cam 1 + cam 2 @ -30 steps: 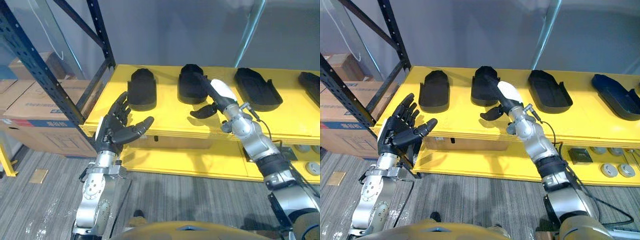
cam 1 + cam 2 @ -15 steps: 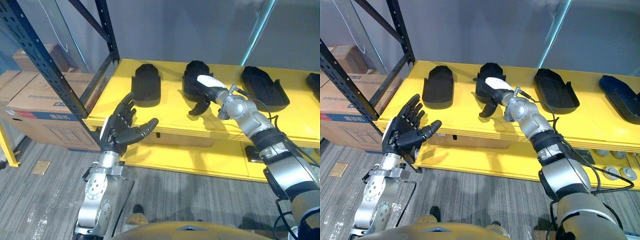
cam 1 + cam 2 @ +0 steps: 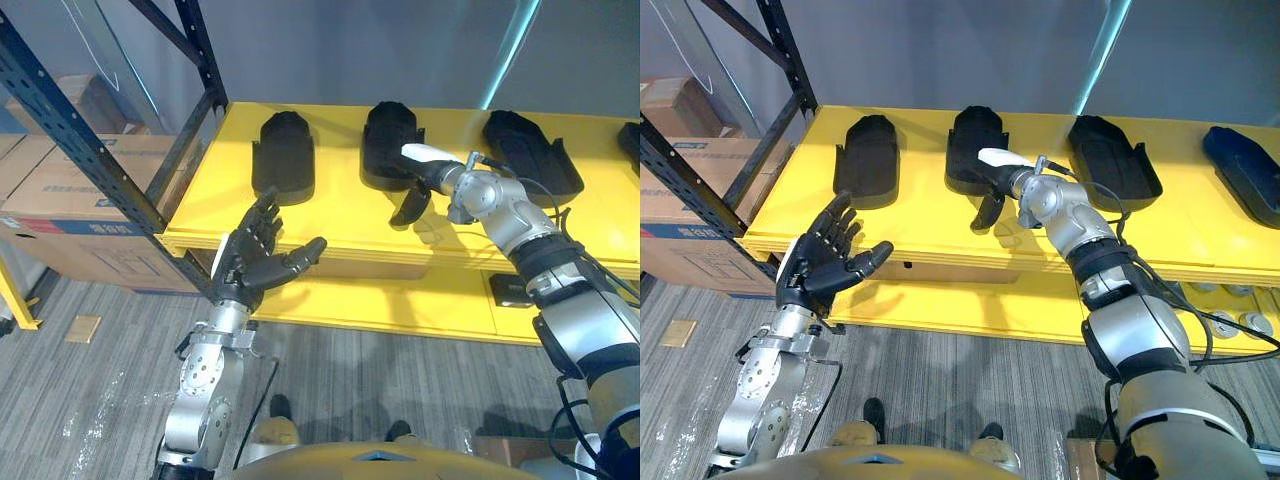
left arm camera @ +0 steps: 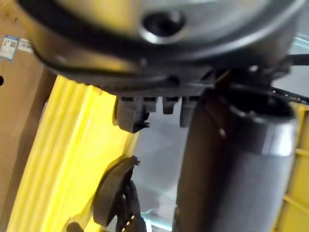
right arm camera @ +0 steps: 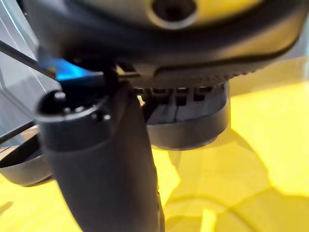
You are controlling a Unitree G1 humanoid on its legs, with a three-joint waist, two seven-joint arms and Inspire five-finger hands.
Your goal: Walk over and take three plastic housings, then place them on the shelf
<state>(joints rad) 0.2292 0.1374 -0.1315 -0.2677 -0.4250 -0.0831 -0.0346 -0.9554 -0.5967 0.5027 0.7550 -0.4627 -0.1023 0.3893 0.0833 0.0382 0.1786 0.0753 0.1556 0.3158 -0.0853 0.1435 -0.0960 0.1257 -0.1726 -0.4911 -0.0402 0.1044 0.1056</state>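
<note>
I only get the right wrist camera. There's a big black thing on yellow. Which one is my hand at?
Observer: Your right hand is at the near end of the second housing from the left on the yellow shelf.
Operator: How many are up there?
Observer: Four in a row: the left housing, yours, a third housing and a far-right housing.
Operator: What's my other hand doing?
Observer: The left hand is open, palm facing inward, in front of the shelf edge, holding nothing.
</note>
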